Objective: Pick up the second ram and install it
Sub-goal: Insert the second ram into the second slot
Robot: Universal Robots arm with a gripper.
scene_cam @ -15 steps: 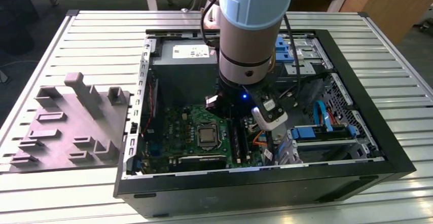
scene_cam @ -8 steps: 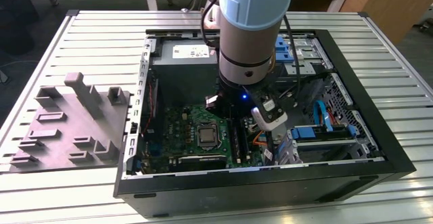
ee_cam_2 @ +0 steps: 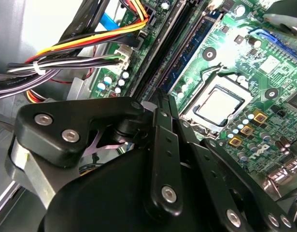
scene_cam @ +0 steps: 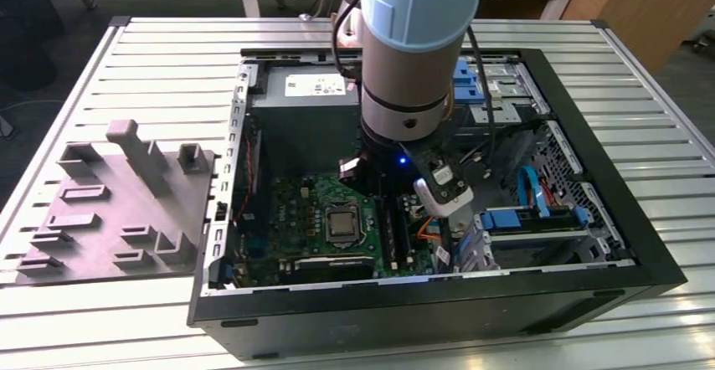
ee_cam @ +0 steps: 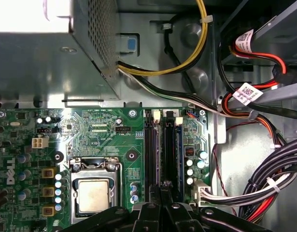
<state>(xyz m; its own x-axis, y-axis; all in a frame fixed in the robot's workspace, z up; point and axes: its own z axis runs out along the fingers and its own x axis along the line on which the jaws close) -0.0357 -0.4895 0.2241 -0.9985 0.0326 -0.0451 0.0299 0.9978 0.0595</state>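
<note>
Slatted metal table (scene_cam: pixel 146 52) carries the open computer case (scene_cam: pixel 625 244), where the claw (ee_cam: pixel 160 193), fingers drawn close together, sits directly over the memory slots (ee_cam: pixel 160 145) so the second ram (ee_cam: pixel 177 150), a blue strip standing in one slot, can seat squarely.

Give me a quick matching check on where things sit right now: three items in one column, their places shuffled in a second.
Items:
1. grey holder tray
2. gripper
3. processor

Places:
A. over the memory slots, inside the computer case
B. on the motherboard, beside the memory slots
C. on the slatted table, outside the computer case at the exterior view's left

Pairs: 1-C, 2-A, 3-B
</note>
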